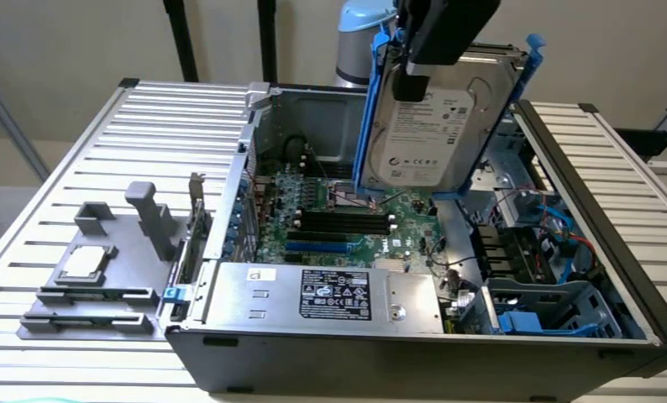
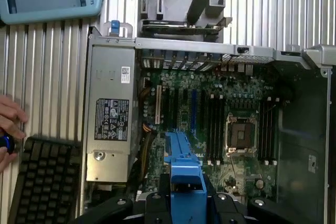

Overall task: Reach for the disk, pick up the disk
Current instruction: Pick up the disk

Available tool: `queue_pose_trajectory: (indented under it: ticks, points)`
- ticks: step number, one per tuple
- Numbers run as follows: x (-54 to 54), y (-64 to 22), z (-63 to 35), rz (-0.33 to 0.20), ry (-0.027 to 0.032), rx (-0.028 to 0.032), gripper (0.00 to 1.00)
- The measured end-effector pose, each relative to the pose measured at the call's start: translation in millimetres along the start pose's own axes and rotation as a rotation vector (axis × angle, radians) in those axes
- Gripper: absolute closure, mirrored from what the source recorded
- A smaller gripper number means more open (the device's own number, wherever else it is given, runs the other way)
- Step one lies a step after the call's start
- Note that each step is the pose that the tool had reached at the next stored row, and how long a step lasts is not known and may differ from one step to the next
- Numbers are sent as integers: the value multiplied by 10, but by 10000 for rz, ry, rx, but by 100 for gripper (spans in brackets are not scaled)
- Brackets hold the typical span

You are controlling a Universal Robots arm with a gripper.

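Silver-grey metal and bright blue rails mark the disk (image 1: 433, 126), which in the exterior view hangs upright in the air above the far half of the open computer case (image 1: 311, 353), label facing the camera. The gripper (image 1: 423, 71) comes down from above and pinches the disk by its upper part, so the pick-up looks done. Below it lie the motherboard (image 1: 345, 222) and, at the case's near edge, the power supply (image 1: 322, 294). On the slatted bench (image 1: 87, 168), toward the exterior view's left, sits a grey fixture (image 1: 98, 269).

From the wrist view, the blue carrier (image 2: 182, 166) runs between the black fingers (image 2: 157, 203), with the motherboard (image 2: 220, 114) beneath. A person's hand (image 2: 10, 124) rests near a keyboard (image 2: 44, 177) at the bench's edge.

Judging from this, a narrow pinch on plastic rails could slip, dropping the disk onto the board.
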State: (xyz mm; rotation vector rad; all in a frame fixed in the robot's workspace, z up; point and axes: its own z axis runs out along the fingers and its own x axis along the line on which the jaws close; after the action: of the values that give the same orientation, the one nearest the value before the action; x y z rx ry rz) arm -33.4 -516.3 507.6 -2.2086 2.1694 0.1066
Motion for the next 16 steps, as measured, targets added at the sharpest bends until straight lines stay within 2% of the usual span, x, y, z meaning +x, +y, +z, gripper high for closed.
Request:
queue_pose_trajectory:
  ticks: [5, 16]
  points:
    - [107, -214, -13, -1, 1, -3, 67]
    - [379, -619, -41, 1, 1, -13, 67]
